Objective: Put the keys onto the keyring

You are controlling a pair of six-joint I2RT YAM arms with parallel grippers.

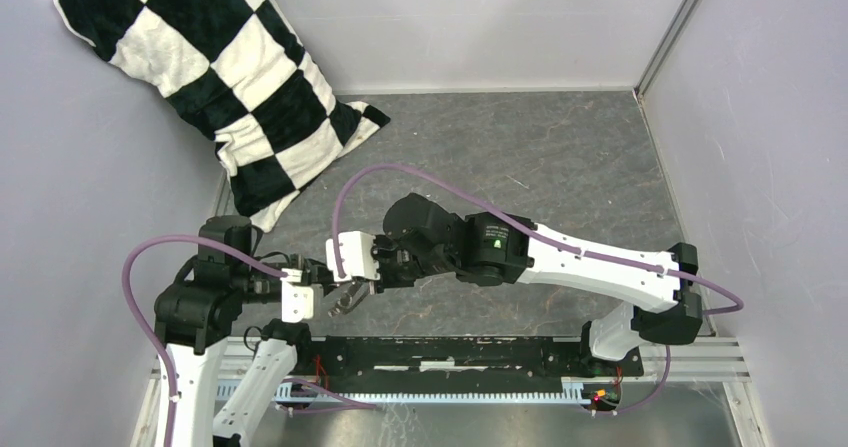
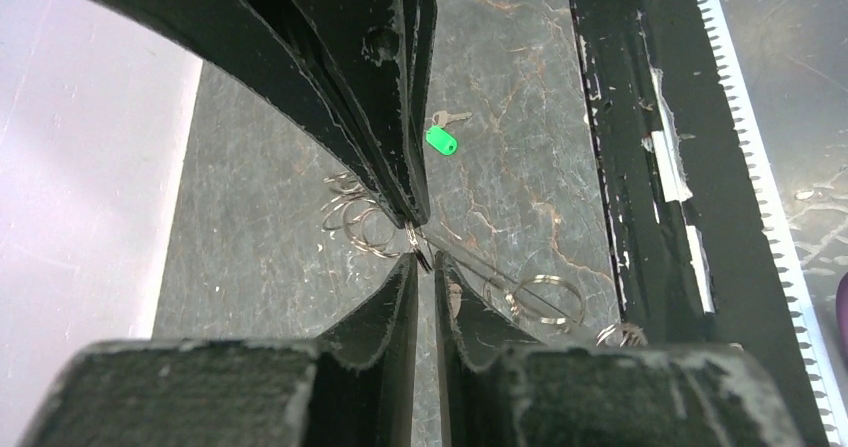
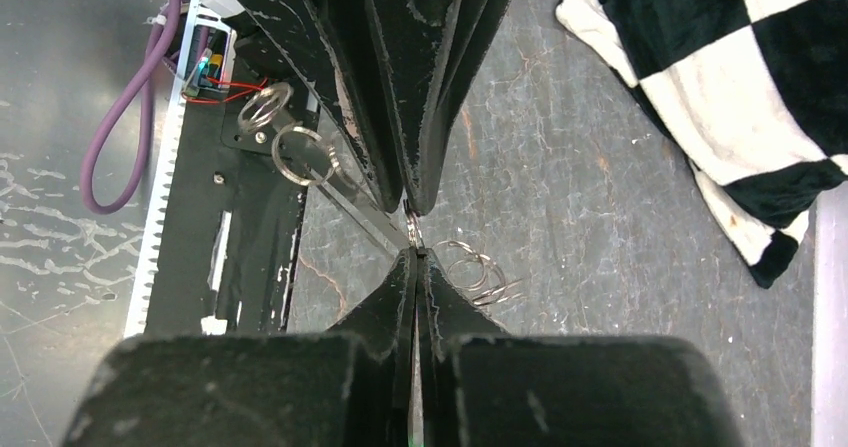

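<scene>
Both grippers meet nose to nose high above the dark table, near its front. The keyring (image 2: 480,265) is a thin silvery loop hanging between them, with small rings (image 3: 298,155) strung along it. My right gripper (image 3: 413,252) is shut on the loop's wire at its tips. My left gripper (image 2: 428,260) faces it with only a slim gap left, its tips pinching a small metal piece of the loop. From above, the left gripper (image 1: 330,285) and right gripper (image 1: 362,289) almost touch, and the keyring (image 1: 343,305) dangles below them. One of the keys (image 2: 440,142), with a green tag, lies flat on the table beyond the fingertips.
A black-and-white checked pillow (image 1: 225,77) leans in the far left corner. A black rail (image 1: 450,352) with a white toothed strip runs along the near edge, close beside the hanging loop. Grey walls close in the left, back and right sides.
</scene>
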